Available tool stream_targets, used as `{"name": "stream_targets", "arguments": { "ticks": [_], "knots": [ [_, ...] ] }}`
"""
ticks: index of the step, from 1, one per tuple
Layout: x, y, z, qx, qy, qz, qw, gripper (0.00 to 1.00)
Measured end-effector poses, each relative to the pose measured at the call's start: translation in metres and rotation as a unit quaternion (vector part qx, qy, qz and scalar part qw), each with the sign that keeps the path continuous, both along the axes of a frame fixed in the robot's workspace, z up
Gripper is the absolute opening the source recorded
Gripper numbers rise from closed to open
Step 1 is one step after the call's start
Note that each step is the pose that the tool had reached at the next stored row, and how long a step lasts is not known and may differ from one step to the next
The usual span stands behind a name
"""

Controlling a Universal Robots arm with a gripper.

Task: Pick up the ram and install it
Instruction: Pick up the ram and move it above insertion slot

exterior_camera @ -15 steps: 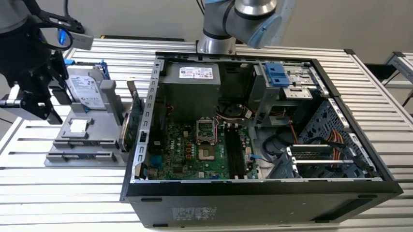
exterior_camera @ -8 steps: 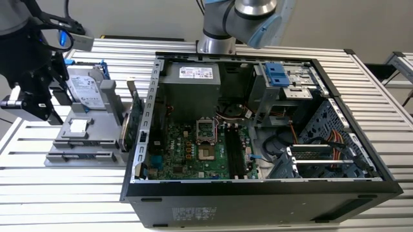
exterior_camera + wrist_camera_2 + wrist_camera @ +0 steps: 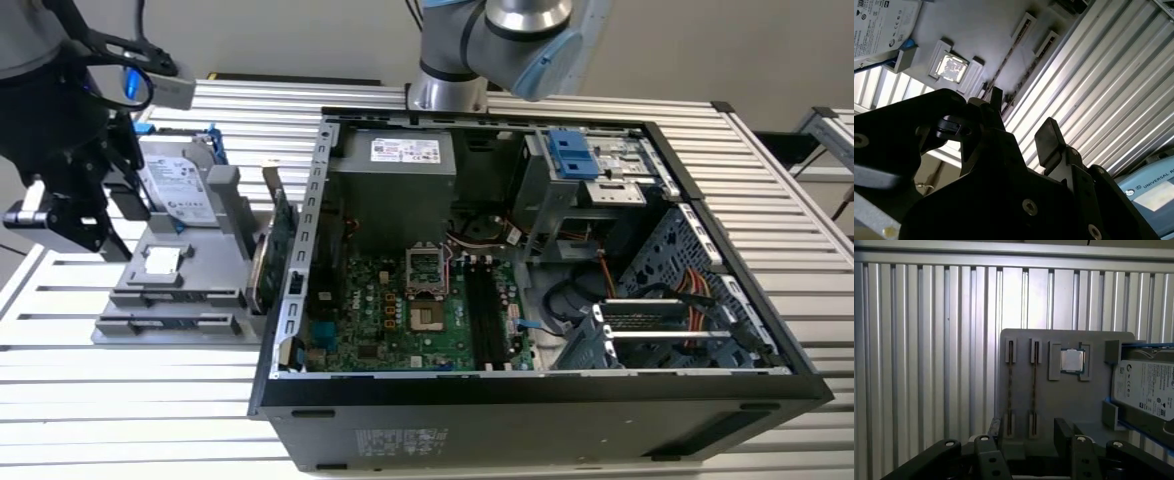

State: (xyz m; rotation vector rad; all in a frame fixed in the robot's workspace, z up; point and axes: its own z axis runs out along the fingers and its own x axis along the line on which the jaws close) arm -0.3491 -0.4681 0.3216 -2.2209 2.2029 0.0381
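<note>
Two rams stand on edge in narrow slots of the grey fixture (image 3: 1094, 405); in the first wrist view they are thin dark strips, one ram (image 3: 1010, 390) beside the other ram (image 3: 1034, 390). My gripper (image 3: 1028, 425) hovers above the fixture's near end, open, its two black fingers (image 3: 1061, 426) apart with nothing between them. The second wrist view shows the same open gripper (image 3: 1021, 110) over the ribbed table. In the exterior view the gripper (image 3: 74, 225) hangs at the fixture's left side, away from the open computer case (image 3: 320, 200).
A square processor (image 3: 1072, 361), a hard drive in a blue frame (image 3: 1146, 390) and a green expansion card (image 3: 267, 270) also sit on the fixture. Inside the case, the motherboard (image 3: 400, 320) has long black memory slots (image 3: 483, 320). Drive cages and cables fill the case's right part.
</note>
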Motion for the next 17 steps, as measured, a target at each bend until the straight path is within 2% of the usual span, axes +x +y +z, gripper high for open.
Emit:
{"name": "stream_targets", "arguments": {
  "ticks": [17],
  "knots": [
    [0.0,0.0,-0.0109,-0.0018,0.0,0.0,1.0,1.0]
  ]
}}
